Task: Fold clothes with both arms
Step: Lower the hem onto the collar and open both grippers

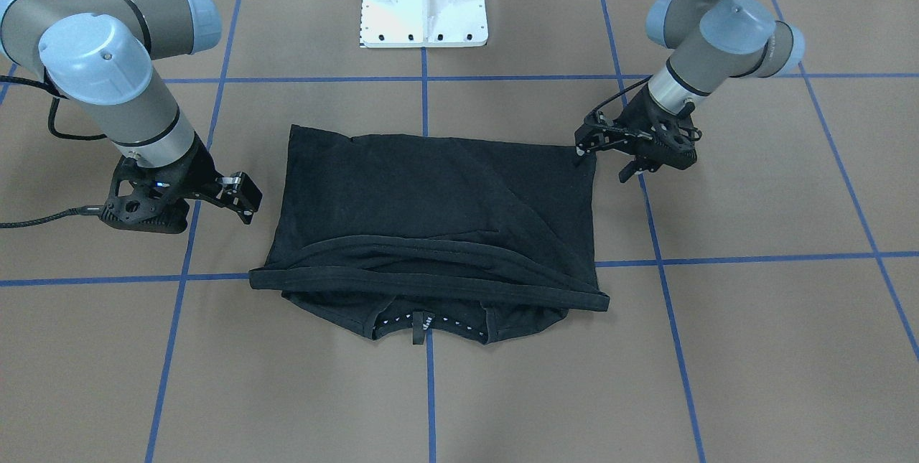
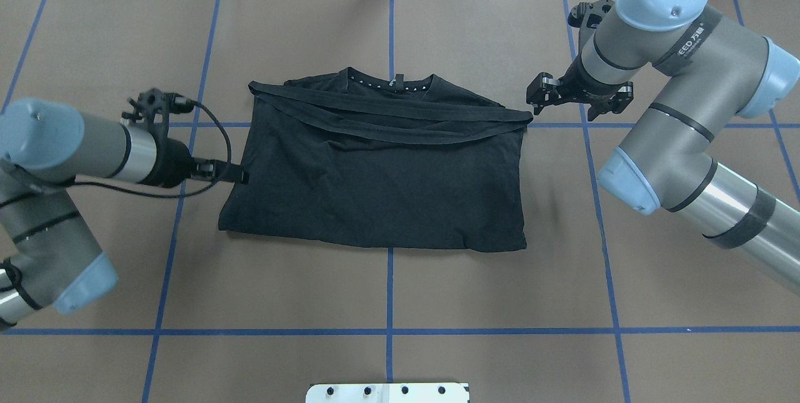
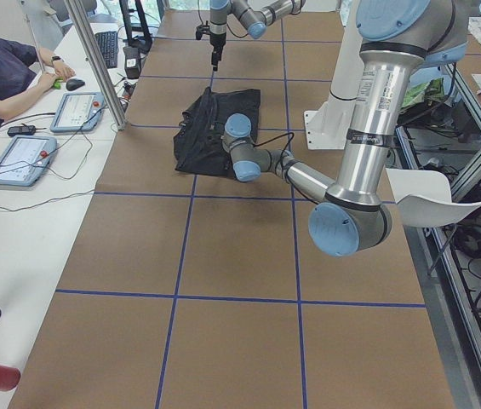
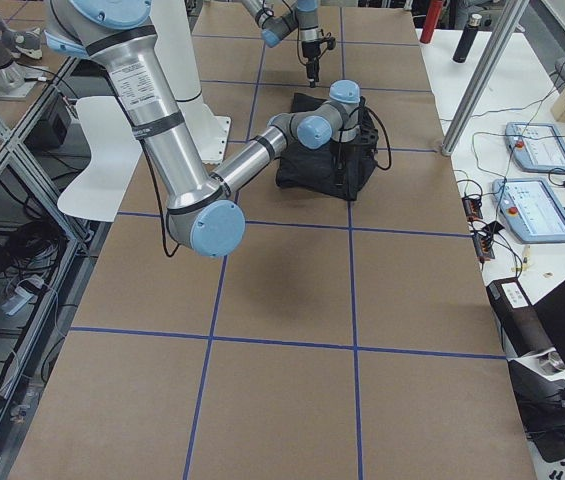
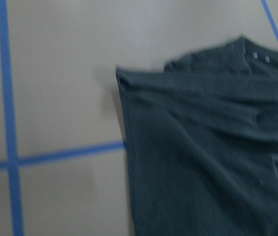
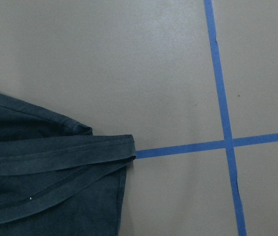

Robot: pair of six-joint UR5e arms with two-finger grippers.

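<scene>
We noted open brown paper-covered surface (image 1: 754, 348) with blue tape lines all round the black short-sleeved T-shirt (image 1: 431, 204). It lay folded at centre, hem band across just below the collar. Left claw (image 1: 603, 163) was spread, one tip at a shirt corner. Right claw (image 1: 248, 197) was spread, just beside the opposite edge.

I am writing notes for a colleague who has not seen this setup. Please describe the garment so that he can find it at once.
On the brown table crossed by blue tape lines, look at the middle, between the left arm and the right arm. There lies a black T-shirt, folded in half with its hem band near the collar; it is the only cloth there.
</scene>
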